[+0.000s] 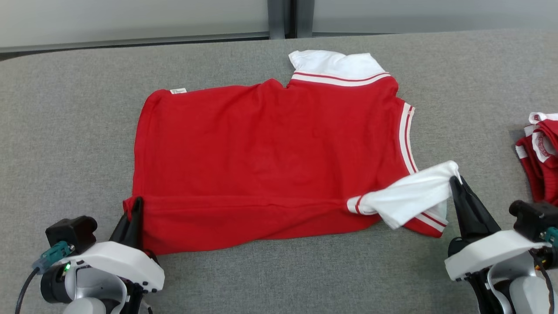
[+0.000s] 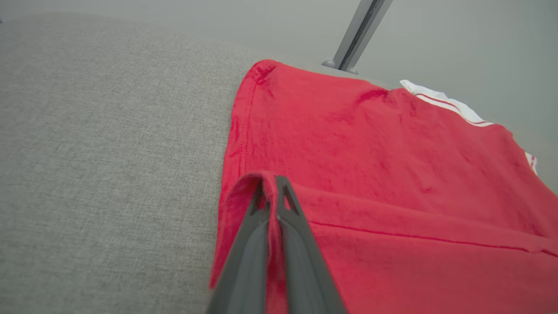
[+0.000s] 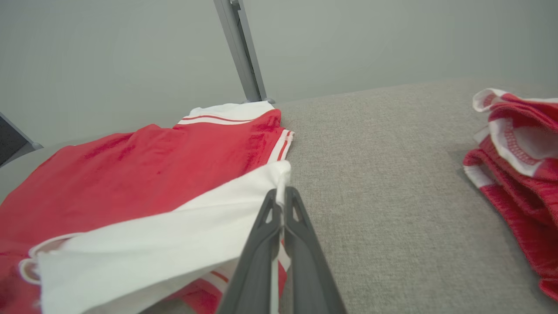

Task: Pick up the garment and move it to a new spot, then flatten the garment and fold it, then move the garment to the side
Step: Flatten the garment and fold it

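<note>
The garment [image 1: 270, 157] is a red shirt with white sleeves and red-striped trim, spread across the grey table [image 1: 65, 131]. My left gripper [image 1: 137, 201] is shut on its near left red hem corner, lifted slightly; in the left wrist view the red cloth [image 2: 392, 174] is pinched between the dark fingers [image 2: 287, 209]. My right gripper [image 1: 453, 179] is shut on the white sleeve [image 1: 409, 196] at the near right, drawn up off the table. From the right wrist, that white sleeve [image 3: 174, 226] runs into the closed fingers [image 3: 294, 209].
A second red and white garment [image 1: 538, 152] lies bunched at the table's right edge, also in the right wrist view as a heap [image 3: 514, 157]. A pale wall with a grey post [image 1: 283, 17] stands behind the table's far edge.
</note>
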Controlling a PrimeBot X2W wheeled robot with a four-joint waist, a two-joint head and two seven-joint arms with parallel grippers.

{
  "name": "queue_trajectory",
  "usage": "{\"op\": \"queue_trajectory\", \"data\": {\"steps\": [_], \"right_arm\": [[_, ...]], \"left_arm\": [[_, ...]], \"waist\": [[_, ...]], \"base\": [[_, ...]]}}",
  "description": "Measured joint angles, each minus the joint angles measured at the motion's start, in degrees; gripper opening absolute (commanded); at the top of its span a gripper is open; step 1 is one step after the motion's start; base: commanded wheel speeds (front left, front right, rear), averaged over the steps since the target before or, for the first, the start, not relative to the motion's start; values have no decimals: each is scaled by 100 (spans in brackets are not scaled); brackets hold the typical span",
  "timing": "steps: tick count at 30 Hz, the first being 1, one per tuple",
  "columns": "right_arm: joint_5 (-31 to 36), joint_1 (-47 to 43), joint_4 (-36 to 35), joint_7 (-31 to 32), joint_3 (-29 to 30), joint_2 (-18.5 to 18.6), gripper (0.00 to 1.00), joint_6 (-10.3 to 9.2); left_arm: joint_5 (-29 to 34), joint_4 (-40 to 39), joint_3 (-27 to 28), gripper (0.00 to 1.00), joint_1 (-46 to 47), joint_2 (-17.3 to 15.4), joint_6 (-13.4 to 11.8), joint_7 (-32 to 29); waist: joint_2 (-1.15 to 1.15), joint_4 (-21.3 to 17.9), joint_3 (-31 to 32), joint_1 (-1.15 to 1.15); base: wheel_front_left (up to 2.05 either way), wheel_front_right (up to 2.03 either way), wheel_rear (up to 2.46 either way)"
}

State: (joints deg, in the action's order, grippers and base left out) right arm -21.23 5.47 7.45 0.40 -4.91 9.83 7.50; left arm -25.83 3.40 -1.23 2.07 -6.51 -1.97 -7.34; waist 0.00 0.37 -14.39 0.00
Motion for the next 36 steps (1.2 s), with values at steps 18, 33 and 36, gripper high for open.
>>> {"op": "queue_trajectory", "data": {"steps": [18,33,36], "right_arm": [[174,720,170,-1028,-369,203,100,0],[742,-604,-732,-914,89,-68,100,0],[759,-656,-822,-849,63,-116,100,0]], "left_arm": [[236,390,124,100,581,45,-23,1556],[705,-121,-121,100,-543,13,-182,1934],[693,-153,-142,100,-552,1,-212,1849]], "waist": [[0,8,-304,0],[0,1,460,0],[0,-10,485,0]], "base": [[0,0,0],[0,0,0],[0,0,0]]}}
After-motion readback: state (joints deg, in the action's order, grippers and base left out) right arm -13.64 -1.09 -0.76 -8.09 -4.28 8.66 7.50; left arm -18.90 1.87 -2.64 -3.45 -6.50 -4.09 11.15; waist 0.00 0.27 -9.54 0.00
